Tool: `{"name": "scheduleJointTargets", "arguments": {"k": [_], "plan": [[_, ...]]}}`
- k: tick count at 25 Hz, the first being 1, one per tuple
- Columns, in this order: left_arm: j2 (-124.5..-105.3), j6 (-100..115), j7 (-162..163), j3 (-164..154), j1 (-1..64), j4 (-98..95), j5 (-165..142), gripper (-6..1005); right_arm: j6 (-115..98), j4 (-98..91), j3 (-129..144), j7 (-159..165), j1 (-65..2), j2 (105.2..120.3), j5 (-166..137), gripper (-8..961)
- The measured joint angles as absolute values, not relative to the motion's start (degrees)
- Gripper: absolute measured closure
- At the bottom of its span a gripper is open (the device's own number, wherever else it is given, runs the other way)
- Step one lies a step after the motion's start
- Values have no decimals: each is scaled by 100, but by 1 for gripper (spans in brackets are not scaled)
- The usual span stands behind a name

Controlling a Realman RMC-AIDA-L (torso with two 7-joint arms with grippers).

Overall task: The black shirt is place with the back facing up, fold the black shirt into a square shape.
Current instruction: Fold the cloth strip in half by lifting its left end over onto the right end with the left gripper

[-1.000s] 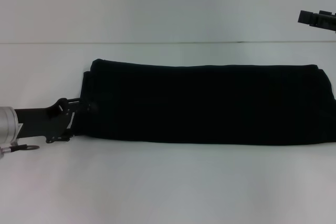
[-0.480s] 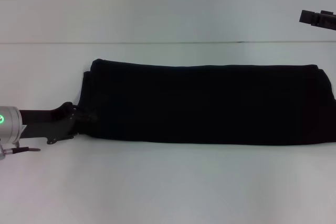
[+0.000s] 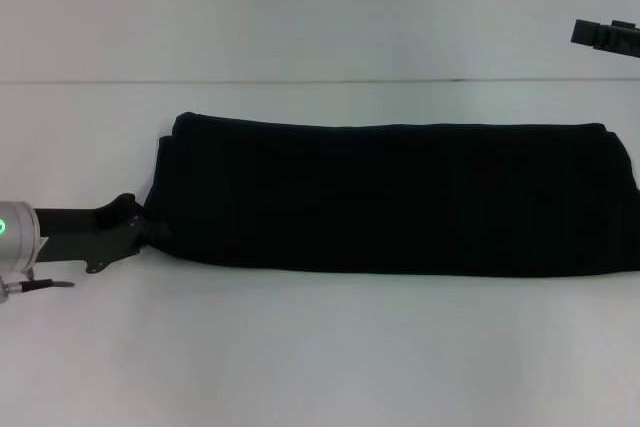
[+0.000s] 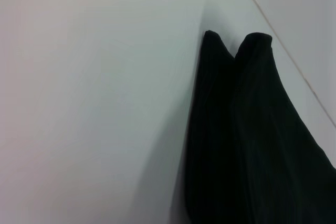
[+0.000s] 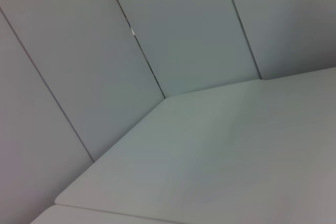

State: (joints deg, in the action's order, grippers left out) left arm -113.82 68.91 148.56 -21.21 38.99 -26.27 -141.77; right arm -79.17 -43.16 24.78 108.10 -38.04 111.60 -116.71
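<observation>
The black shirt (image 3: pixel 400 197) lies on the white table (image 3: pixel 320 357) as a long folded band running left to right, plain side up. My left gripper (image 3: pixel 155 229) is low at the band's front left corner and is shut on the fabric edge there. The left wrist view shows that end of the shirt (image 4: pixel 252 140) as two rounded folds, with none of my own fingers in sight. My right gripper (image 3: pixel 606 35) is held high at the far right, away from the shirt.
The shirt's right end reaches the right edge of the head view. A seam in the table top runs behind the shirt. The right wrist view shows only bare table (image 5: pixel 220 150) and wall panels (image 5: pixel 173 35).
My left gripper has turned at the wrist and closed on the shirt's front left corner. The right arm has barely moved.
</observation>
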Motion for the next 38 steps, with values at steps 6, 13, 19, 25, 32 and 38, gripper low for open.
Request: {"name": "scheduleJointTargets", "arguments": {"k": [6,13,19,25,32,38], "plan": [[-11368,6888,14669,-2085,3901,-2640,-14145,972,-7877,-4303,2480,10793,-3806,11183,-11672,35],[-11372,7013,14005,-1858,3702,-2808,-13941,971,-7840,-4252,2455,10784,-3807,11258,-11652,35],[-11339,7293,13843,-1666,3263,-3511,-13909,971,-7711,-4234,2480,10810,-3865,11357,-11632,35],[-11155,7782,13817,-1133,2844,-4190,-13941,972,-7429,-4119,2502,10818,-3951,11483,-11622,35],[-10964,8877,13756,-1112,3130,-4579,-13362,972,-7411,-4038,2469,10758,-3914,11510,-11615,35],[-11381,9167,13661,-2469,4503,-4083,-12638,972,-7512,-4089,2324,10611,-3371,11278,-11131,36]]}}
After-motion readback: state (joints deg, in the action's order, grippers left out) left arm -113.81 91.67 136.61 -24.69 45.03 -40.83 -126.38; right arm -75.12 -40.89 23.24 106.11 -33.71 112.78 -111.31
